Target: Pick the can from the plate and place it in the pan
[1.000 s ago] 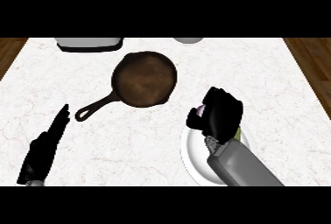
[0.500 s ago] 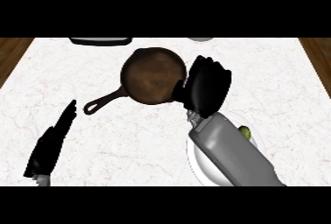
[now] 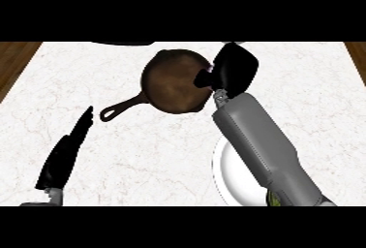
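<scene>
**Can in transit, arriving at the pan's rim; setting it down comes next.**

Well left of and below the pan [image 3: 174, 83], the left hand [image 3: 64, 156] rests with straight fingers, holding nothing. At the pan's right rim the right hand [image 3: 235, 70] hangs with its fingers curled round the can [image 3: 205, 74], of which only a pale sliver shows on the pan side. Below and right of the pan, the white plate [image 3: 227, 180] lies partly under the forearm. The carry looks nearly done. The next move calls for a short shift left over the pan's floor, a lowering, then opening the fingers. A second ago this hand was over the plate; the left hand has stayed put.
</scene>
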Robot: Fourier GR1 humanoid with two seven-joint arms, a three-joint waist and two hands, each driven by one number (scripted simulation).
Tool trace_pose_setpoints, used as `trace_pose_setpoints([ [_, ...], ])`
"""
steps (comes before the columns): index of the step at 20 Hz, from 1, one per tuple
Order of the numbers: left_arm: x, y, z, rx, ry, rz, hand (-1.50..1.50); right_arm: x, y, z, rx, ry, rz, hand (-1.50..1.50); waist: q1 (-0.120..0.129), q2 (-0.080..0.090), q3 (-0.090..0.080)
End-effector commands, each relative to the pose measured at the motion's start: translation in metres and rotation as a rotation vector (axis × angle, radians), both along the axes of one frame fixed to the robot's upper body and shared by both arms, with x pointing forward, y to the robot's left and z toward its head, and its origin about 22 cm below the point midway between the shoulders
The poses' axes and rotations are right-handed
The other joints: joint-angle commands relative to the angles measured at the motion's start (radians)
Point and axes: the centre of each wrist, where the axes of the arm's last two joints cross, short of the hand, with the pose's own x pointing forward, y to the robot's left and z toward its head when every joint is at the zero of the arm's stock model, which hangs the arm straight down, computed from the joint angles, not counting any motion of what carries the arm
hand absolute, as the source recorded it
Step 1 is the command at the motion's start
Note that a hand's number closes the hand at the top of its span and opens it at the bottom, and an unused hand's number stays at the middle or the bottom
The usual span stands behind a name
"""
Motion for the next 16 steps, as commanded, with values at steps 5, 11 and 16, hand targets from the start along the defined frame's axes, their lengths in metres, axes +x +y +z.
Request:
trace_pose_setpoints([
  [5,-0.004,-0.014,-0.002,-0.002,-0.014,-0.057,0.00,0.037,-0.014,-0.030,0.137,0.124,-0.145,1.50,0.053,0.017,0.000],
  [11,0.009,-0.024,0.007,-0.010,-0.030,-0.081,0.00,0.044,-0.041,-0.044,0.473,0.146,-0.211,1.50,0.068,0.032,0.007],
  [16,0.017,-0.032,0.010,0.000,-0.039,-0.097,0.00,0.046,-0.047,-0.051,0.644,0.083,-0.229,-1.50,0.100,0.034,0.006],
])
